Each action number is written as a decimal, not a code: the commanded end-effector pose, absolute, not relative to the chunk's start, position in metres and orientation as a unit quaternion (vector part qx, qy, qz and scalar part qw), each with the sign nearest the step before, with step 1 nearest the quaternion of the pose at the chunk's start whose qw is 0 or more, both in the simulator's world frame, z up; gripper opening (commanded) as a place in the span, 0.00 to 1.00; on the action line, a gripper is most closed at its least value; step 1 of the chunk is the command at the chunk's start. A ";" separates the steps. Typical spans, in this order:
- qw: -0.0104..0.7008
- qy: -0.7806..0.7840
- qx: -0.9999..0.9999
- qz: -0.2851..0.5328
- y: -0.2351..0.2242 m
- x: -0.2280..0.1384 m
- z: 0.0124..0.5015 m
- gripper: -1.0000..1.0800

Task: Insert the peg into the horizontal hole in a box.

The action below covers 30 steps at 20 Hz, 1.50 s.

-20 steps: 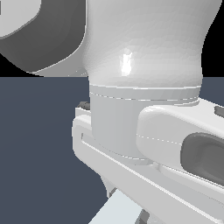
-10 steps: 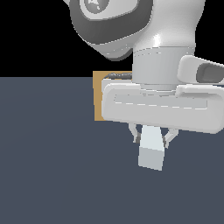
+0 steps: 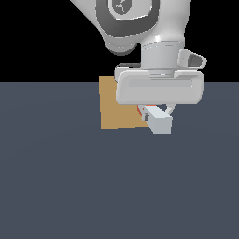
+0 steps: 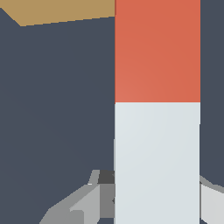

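The tan box (image 3: 117, 108) stands on the dark floor, partly hidden behind my hand. My gripper (image 3: 156, 113) is shut on the peg (image 3: 158, 122), held by its pale grey-white half, whose end faces the camera. A sliver of the red-orange half (image 3: 140, 111) shows against the box's face. In the wrist view the peg (image 4: 157, 109) runs from my fingers (image 4: 83, 203), white half near them, red half toward the box (image 4: 61, 11). The hole is hidden in both views.
The dark grey floor (image 3: 70, 186) stretches all around the box. The arm's white hand body (image 3: 159, 87) covers the box's side at the exterior view's right.
The arm has pulled back from the camera toward the box, carrying the peg with it. The peg's end now sits nearer the box's face, and more of the box shows.
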<state>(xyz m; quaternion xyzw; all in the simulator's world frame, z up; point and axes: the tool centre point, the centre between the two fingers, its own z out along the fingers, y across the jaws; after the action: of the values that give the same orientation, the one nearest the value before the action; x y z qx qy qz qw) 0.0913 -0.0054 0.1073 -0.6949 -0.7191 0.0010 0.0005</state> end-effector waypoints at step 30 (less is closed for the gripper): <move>0.000 -0.755 -0.656 0.000 0.085 0.077 0.120 0.00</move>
<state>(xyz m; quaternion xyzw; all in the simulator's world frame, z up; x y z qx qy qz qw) 0.0783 0.0695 0.1176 -0.6564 -0.7544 0.0018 0.0009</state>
